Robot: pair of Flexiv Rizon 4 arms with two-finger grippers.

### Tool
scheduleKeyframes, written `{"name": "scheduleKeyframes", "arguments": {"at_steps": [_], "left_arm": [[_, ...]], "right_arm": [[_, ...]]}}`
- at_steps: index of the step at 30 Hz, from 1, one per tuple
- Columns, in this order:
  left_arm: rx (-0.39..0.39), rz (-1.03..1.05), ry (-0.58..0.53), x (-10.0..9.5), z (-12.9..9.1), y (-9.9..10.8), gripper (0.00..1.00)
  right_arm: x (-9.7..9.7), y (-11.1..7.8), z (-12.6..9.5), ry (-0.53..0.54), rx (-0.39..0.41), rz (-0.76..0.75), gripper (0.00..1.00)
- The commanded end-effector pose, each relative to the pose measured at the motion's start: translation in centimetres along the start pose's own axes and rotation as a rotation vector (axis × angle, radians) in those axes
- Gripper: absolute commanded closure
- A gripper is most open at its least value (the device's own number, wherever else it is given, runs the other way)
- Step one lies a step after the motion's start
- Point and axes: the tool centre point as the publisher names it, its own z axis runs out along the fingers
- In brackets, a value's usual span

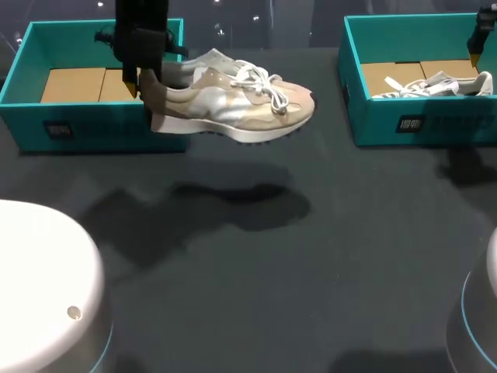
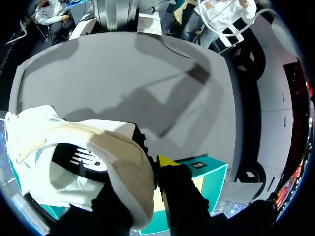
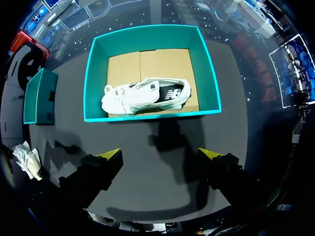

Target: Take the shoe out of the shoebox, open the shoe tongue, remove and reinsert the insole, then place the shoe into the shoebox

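The left gripper (image 1: 142, 78) pinches the shoe (image 1: 233, 105) by its heel. It looks light and bendy, so the firm heel seems the best hold. The right gripper (image 3: 162, 156) is spread wide, holding nothing.

Place: robot lab / test cell.
Rig: 2 arms, white round left base (image 1: 39, 287) & right base (image 1: 480, 318) sat at near edge of desk (image 1: 248, 264).
Desk: dark matte top, used as work surface.
Props: 2 matching teal card-lined boxes, left shoebox (image 1: 78, 128) & right shoebox (image 1: 435, 124), one per side, a mirrored setup.
Tools: 2-finger, yellow-tipped. Left tool (image 1: 138, 81) clamped heel of beige shoe (image 1: 233, 105), held in air. Right tool (image 3: 160, 160) hung w/ fingers apart above desk.
Samples: white shoe (image 3: 142, 96) lay in right shoebox.
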Motion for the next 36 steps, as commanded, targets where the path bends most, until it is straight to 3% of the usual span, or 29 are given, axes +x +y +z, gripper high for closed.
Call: {"name": "scheduleKeyframes", "arguments": {"at_steps": [1, 12, 25, 36], "left_arm": [[-0.163, 0.006, -0.005, -1.4, 0.7, -2.4, 1.00], [-0.163, 0.040, -0.035, -5.5, 4.0, -6.7, 1.00], [-0.145, 0.096, -0.057, -8.9, 9.3, -9.1, 1.00], [-0.137, 0.126, -0.066, -11.3, 13.3, -9.9, 1.00]], "right_arm": [[0.0, 0.0, 0.0, -0.001, 0.000, 0.001, 0.00], [0.0, 0.0, 0.0, -0.001, 0.000, 0.001, 0.00], [0.0, 0.0, 0.0, -0.001, 0.000, 0.001, 0.00], [0.0, 0.0, 0.0, -0.001, 0.000, 0.001, 0.00]]}}
